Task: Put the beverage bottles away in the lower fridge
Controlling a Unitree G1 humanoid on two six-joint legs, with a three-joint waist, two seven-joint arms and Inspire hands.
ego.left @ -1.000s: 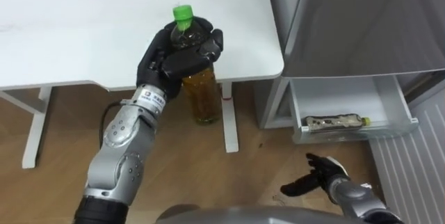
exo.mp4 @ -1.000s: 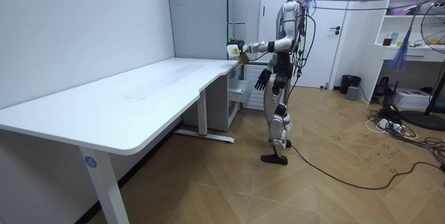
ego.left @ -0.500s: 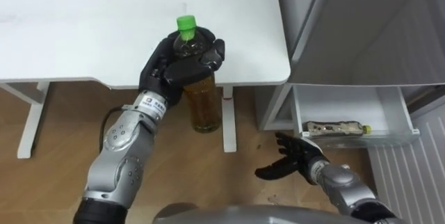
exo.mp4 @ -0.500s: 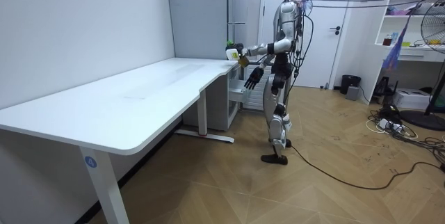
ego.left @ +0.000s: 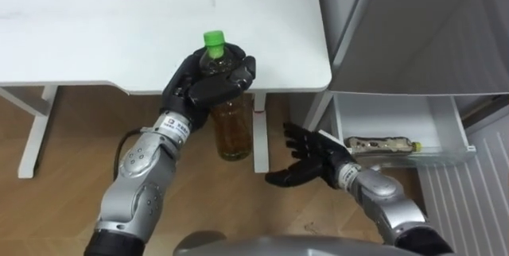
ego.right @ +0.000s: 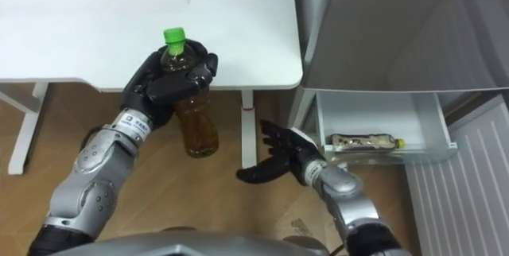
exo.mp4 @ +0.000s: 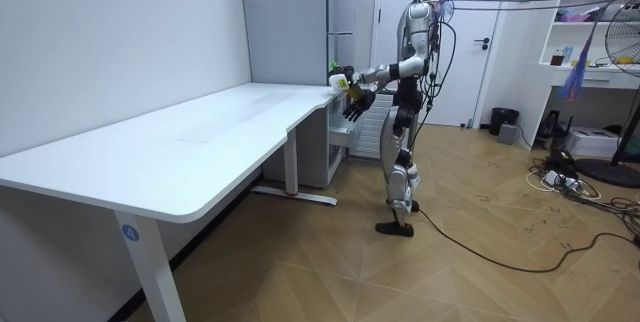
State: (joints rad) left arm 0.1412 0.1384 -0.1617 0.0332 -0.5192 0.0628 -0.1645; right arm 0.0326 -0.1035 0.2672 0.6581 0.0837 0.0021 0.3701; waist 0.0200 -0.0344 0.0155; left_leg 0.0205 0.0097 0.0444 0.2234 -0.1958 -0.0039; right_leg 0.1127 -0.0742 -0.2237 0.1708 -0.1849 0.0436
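Note:
A bottle of amber drink [ego.left: 231, 125] [ego.right: 196, 123] with a green cap [ego.left: 212, 40] hangs upright in front of the white table's near edge. My left hand [ego.left: 208, 77] [ego.right: 171, 79] is shut on its neck and shoulder. My right hand [ego.left: 312, 160] [ego.right: 282, 160] is open, fingers spread, below and to the right of the bottle, apart from it. The lower fridge drawer [ego.left: 402, 121] [ego.right: 378, 115] stands pulled out at the right, with another bottle [ego.left: 382, 143] [ego.right: 364, 140] lying on its side inside. In the room view I stand at the table's far end beside the fridge, bottle [exo.mp4: 341, 81] held out.
The white table [ego.left: 119, 25] [exo.mp4: 190, 147] spans the left and middle; its leg [ego.left: 261, 133] stands just behind the bottle. The grey fridge body [ego.left: 421, 25] rises at the right, with a ribbed white panel [ego.left: 469, 200] beside the drawer. Wooden floor lies below.
My right hand has risen from low at the right toward the bottle, fingers still open. The left hand keeps its hold on the bottle, which has barely shifted.

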